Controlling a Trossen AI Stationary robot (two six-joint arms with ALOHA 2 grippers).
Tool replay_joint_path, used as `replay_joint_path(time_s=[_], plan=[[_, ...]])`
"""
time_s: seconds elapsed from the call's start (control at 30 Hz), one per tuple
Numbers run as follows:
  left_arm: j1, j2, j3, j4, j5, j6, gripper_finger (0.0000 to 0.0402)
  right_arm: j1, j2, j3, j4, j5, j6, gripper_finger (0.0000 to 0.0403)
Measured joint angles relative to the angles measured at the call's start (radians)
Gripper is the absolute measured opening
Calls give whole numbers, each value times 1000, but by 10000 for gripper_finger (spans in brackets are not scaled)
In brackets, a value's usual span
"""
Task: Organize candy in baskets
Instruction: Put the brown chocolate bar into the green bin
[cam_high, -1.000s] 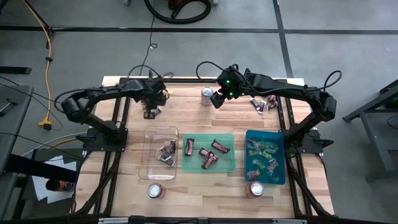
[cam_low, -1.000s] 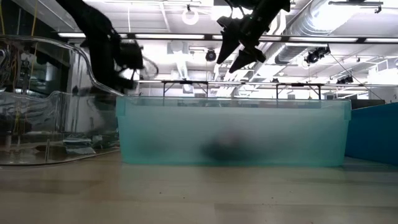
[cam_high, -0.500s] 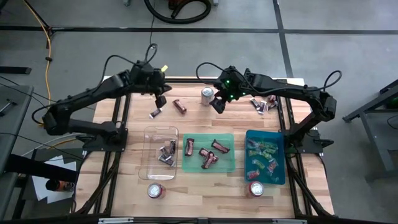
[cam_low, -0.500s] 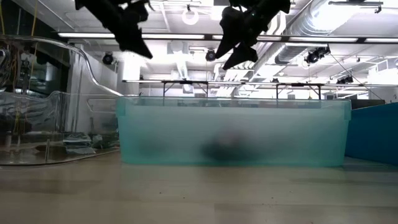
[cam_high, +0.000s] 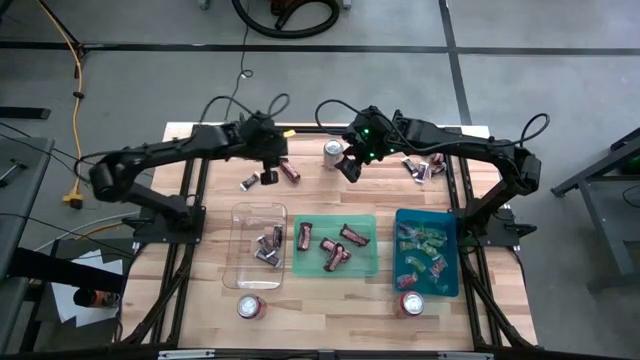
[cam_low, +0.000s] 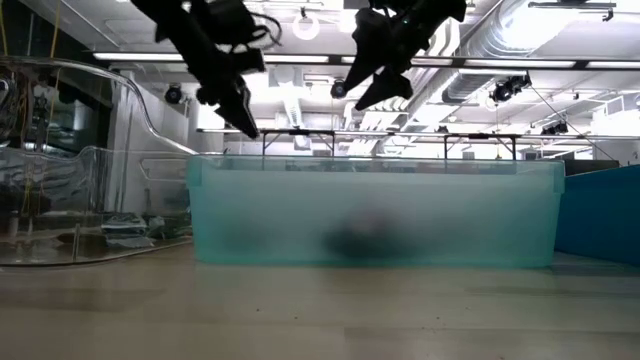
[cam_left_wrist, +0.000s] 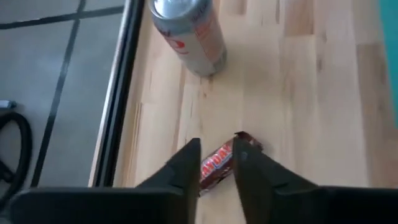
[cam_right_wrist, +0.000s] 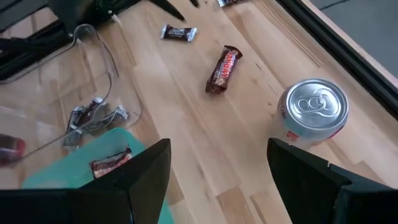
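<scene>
Wooden table (cam_high: 215, 300), far edge: left gripper (cam_left_wrist: 214, 163) hovers high above a maroon candy (cam_left_wrist: 219, 163), fingers slightly open (lower end hidden); right gripper (cam_high: 349, 165) hovers spread beside a can (cam_high: 333, 151).

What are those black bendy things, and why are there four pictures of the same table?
They are two robot arms, and each ends in two fingers for picking things up. One camera looks straight down, one sits low on the table, and one rides on each arm's wrist.

On the wooden table lie three baskets: a clear basket, a green basket and a blue basket, all with candy inside. Three drink cans stand around them.

The left gripper hangs well above a maroon candy bar, with its fingers barely open. It is not holding it. The right gripper hovers open and empty near one can.
</scene>
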Motion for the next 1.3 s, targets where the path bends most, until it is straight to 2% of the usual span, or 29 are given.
replay_joint_path(time_s=[0.23,0.4,0.6,0.9,1.1,1.2,1.3], plan=[[-20,177,71,3,-5,127,167,0,0,0,-2,0,51,261],[-50,280,73,-2,-1,241,190,0,0,0,-4,0,66,261],[-55,379,73,29,-34,331,192,0,0,0,-6,0,72,261],[-38,456,73,35,-42,394,192,0,0,0,-6,1,70,261],[-39,496,73,47,-36,378,189,0,0,0,-6,1,70,261],[-39,498,73,47,-32,377,180,0,0,0,-6,1,70,261],[-41,492,72,46,-36,337,147,0,0,0,-6,1,70,261]])
